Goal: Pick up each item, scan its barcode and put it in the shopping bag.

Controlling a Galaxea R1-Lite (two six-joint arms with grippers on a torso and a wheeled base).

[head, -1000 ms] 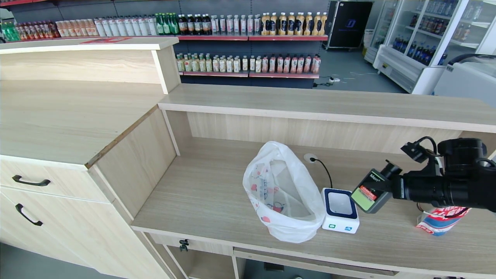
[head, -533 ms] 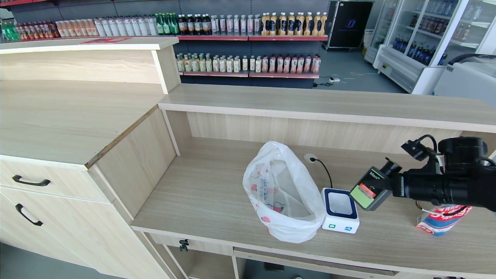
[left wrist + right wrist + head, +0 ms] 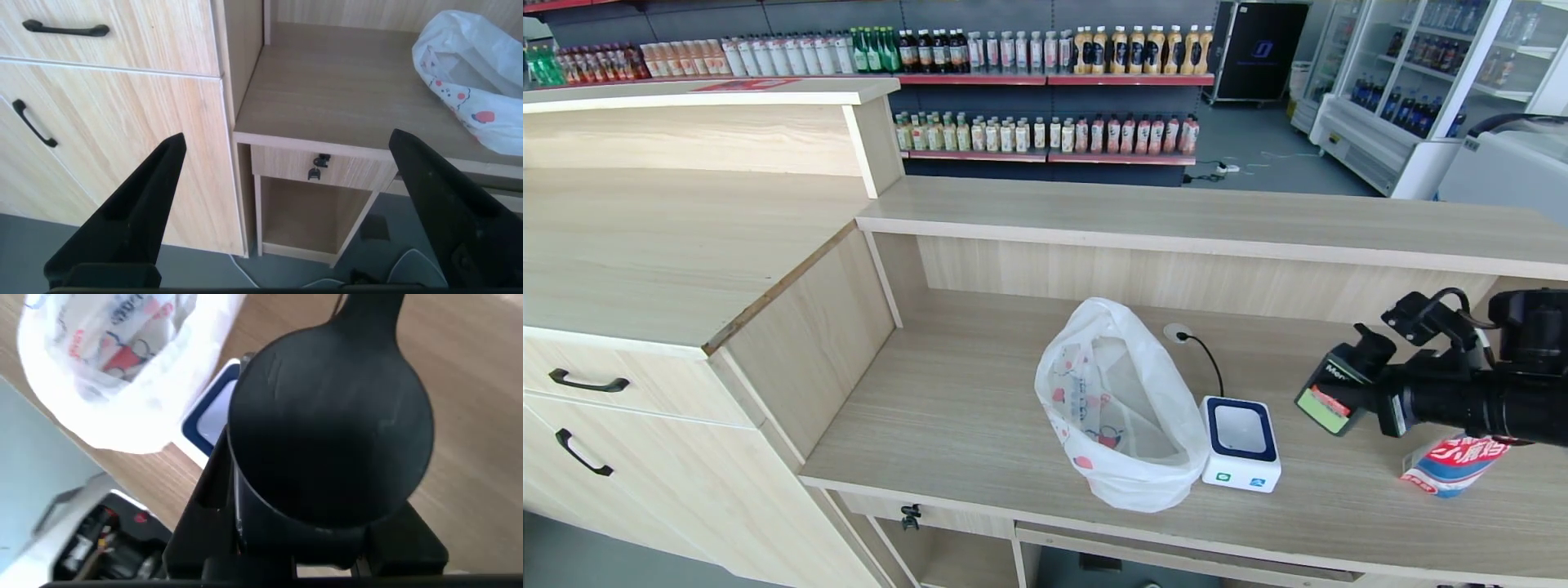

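Here the right tool [image 3: 1368, 382] pinches a dark bottle [image 3: 1327, 398] in the air, right of the scanner [image 3: 1240, 441] and shopping bag [image 3: 1119, 408] on the counter [image 3: 947, 416]; the left tool [image 3: 288, 145] is spread wide.

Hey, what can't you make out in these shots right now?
Container barcode: too small to find in the head view.
Packet: top hidden behind the right arm, head view.
Scanner: mostly behind the container, right wrist view.
Bag bottom: hidden by its own folds, head view.
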